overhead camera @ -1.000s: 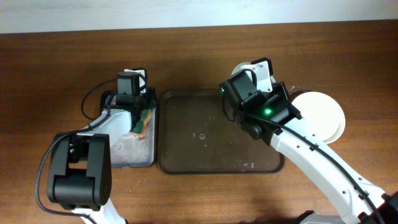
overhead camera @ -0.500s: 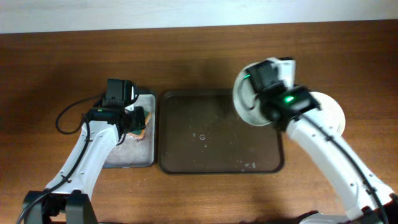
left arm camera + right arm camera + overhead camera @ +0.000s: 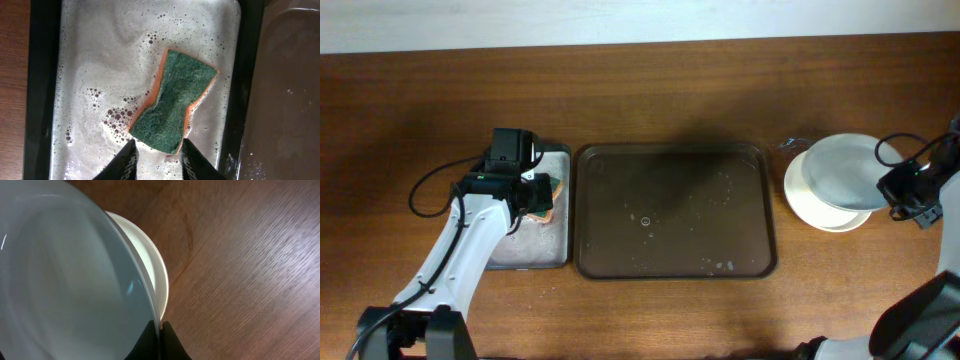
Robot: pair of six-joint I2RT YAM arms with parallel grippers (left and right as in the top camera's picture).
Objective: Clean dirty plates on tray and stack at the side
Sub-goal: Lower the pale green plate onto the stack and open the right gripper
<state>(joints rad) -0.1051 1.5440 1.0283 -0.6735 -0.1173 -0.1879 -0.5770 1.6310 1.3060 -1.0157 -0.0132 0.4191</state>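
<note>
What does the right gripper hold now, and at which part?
The right gripper pinches a pale green round plate by its rim, over the stacked white plates.

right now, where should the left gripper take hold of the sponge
Grip it across the narrow waist, coming straight down. The sponge lies flat, green side up, in the foamy grey tray, and its long sides pinch in at the middle, so the open left gripper should seat there.

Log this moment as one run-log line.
left gripper straddling sponge end in soapy tray, grip unclear | right gripper pinching plate rim over stack | brown tray: no plates
</note>
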